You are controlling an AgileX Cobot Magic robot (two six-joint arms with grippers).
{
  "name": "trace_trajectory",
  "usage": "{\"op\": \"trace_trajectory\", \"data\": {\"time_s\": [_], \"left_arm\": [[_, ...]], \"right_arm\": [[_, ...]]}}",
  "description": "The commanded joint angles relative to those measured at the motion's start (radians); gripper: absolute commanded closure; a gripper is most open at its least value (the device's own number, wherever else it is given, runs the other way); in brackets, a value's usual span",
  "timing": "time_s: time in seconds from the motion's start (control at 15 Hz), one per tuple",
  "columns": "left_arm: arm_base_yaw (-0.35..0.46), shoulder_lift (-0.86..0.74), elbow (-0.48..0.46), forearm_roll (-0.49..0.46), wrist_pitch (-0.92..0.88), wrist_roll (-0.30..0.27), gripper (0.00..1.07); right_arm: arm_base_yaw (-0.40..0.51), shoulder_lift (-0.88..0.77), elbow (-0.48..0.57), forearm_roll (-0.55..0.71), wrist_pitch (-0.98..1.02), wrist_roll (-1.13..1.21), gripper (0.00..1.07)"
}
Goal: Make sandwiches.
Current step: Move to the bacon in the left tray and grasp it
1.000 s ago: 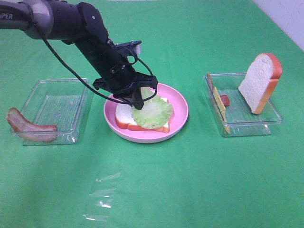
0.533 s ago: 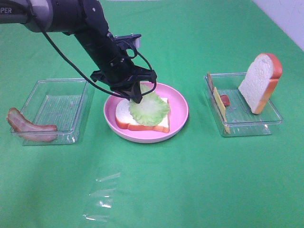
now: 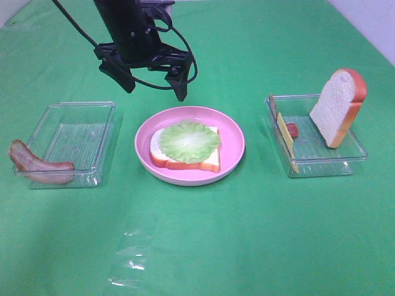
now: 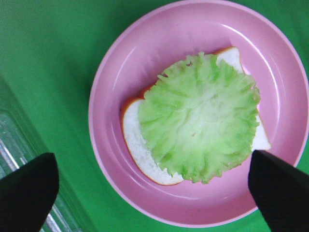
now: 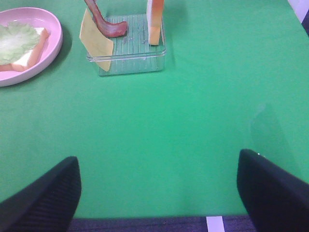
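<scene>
Hovering above the plate with the left gripper spread wide and empty; right gripper likewise apart, idle. Bread slice on plate, lettuce flat on top, leaf layer apparently done. Next, probably bacon: calls for a low pinch at the tray edge.

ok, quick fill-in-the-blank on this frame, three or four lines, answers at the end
1. The lettuce leaf lies on a bread slice in the pink ____.
2. The left gripper hangs over the lettuce leaf, holding nothing, with its jaws ____.
3. The second bread slice stands upright in the clear tray on the ____ side of the exterior view.
4. The thin yellow ____ stands on edge in that same tray.

Answers: plate; open; right; cheese slice
</scene>
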Motion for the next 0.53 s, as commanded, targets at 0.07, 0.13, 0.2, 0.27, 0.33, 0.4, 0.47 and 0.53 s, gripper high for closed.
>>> {"op": "trace_trajectory", "data": {"time_s": [0.07, 0.13, 0.2, 0.27, 0.33, 0.4, 0.47, 0.53], "left_arm": [[0.002, -0.046, 0.011, 0.040, 0.122, -0.039, 0.05], [0.012, -0.081, 0.051, 0.049, 0.122, -0.038, 0.05], [0.013, -0.107, 0.089, 0.050, 0.122, -0.038, 0.05], [0.034, -0.162, 0.173, 0.071, 0.122, -0.039, 0.05], [0.065, -0.228, 0.272, 0.085, 0.122, -0.054, 0.05], [0.107, -0.285, 0.352, 0.087, 0.122, -0.059, 0.05], [0.151, -0.319, 0.418, 0.095, 0.122, -0.056, 0.05], [0.203, -0.351, 0.476, 0.102, 0.122, -0.057, 0.05]], "right_arm": [[0.000, -0.026, 0.002, -0.003, -0.009, 0.009, 0.23], [0.000, -0.026, 0.002, -0.003, -0.009, 0.009, 0.23], [0.000, -0.026, 0.002, -0.003, -0.009, 0.009, 0.23], [0.000, -0.026, 0.002, -0.003, -0.009, 0.009, 0.23], [0.000, -0.026, 0.002, -0.003, -0.009, 0.009, 0.23], [0.000, -0.026, 0.002, -0.003, -0.009, 0.009, 0.23], [0.000, -0.026, 0.002, -0.003, -0.009, 0.009, 0.23], [0.000, -0.026, 0.002, -0.003, -0.009, 0.009, 0.23]]}}
